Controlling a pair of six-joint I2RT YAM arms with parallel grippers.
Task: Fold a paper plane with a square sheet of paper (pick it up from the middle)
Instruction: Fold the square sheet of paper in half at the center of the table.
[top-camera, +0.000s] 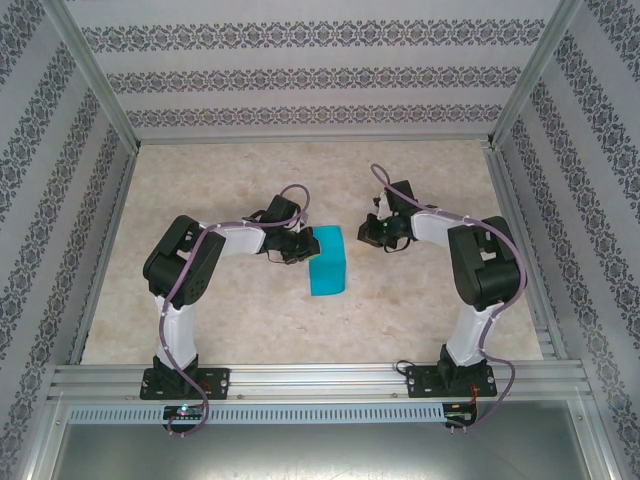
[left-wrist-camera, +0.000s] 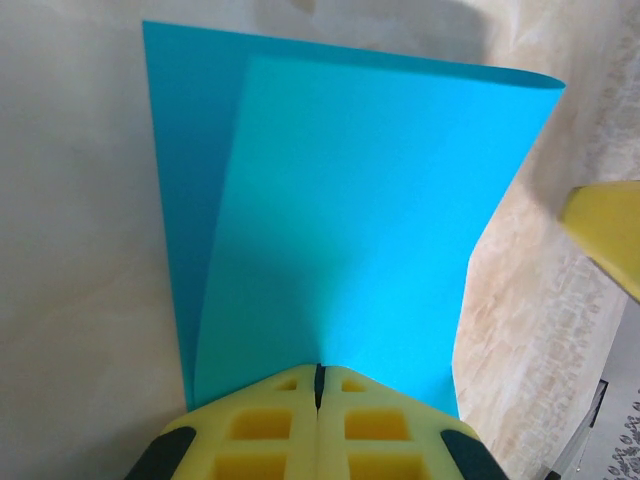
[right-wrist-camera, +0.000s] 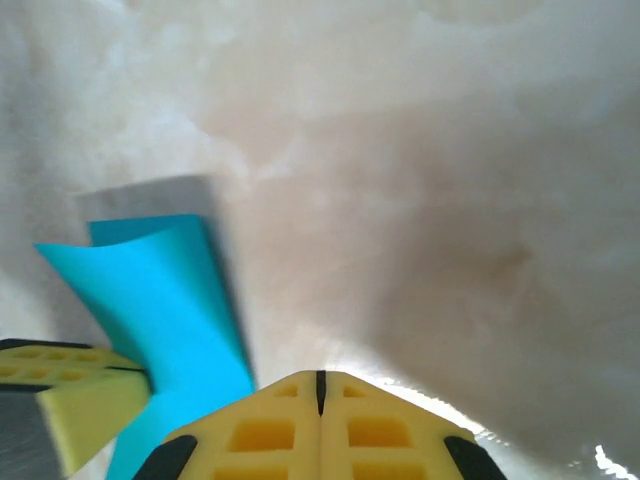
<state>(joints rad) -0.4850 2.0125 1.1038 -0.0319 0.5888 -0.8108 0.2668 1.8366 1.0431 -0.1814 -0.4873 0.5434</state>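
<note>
1. The left pincer (left-wrist-camera: 320, 385) is clamped shut on one edge of the square sheet of paper (left-wrist-camera: 340, 220), which lies doubled over and bowed at mid-bench.
2. The right pincer (right-wrist-camera: 320, 388) is closed on nothing, just beside the sheet.
3. This looks like the first half-fold. Next, the edges need aligning and the crease pressing flat.

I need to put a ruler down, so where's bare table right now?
Bare table runs along the back wall, and again from the front rail up to the square sheet of paper. The middle is crowded: the left gripper pinches the sheet, the right gripper shut close beside it.
</note>
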